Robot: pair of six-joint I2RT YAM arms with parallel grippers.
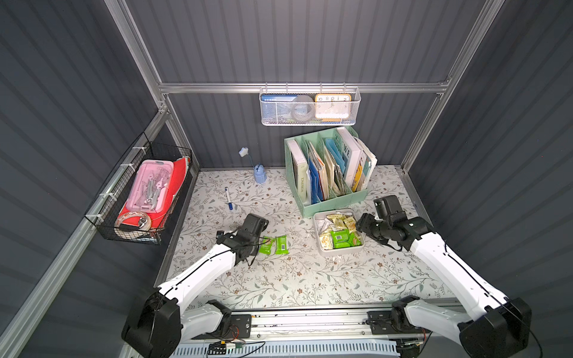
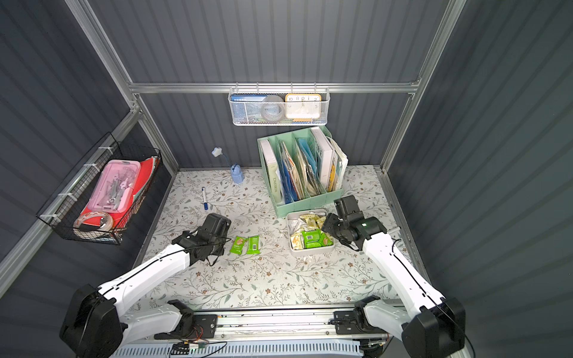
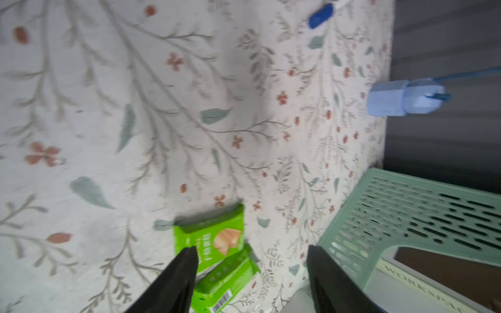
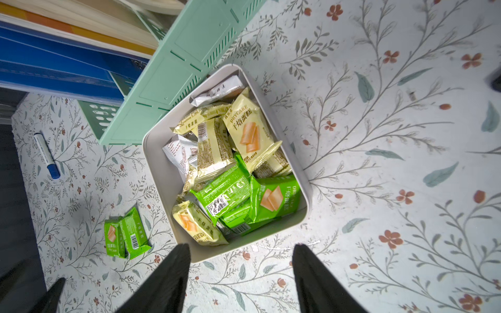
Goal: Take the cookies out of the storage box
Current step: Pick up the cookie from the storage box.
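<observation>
In a top view, the flowered bench [image 1: 310,279] is carrying the storage box [image 1: 315,229], heaped with cookies [image 1: 339,232]; two green packets [image 1: 276,245] are lying outside it. In the left wrist view, the left pincer [image 3: 252,248] is gaping empty over those two. In the right wrist view, the right pincer [image 4: 241,245] is hovering spread and empty at the box rim. Slippery packets may slip from its grasp, or the light box may get dragged.

on my floral table [image 1: 279,279] stand the storage box [image 1: 341,251] just beside the mint file organiser [image 1: 328,206], two green cookies [image 1: 276,245] side by side, a blue-capped marker [image 1: 228,199], and a small blue stand [image 1: 259,176] at the back.
</observation>
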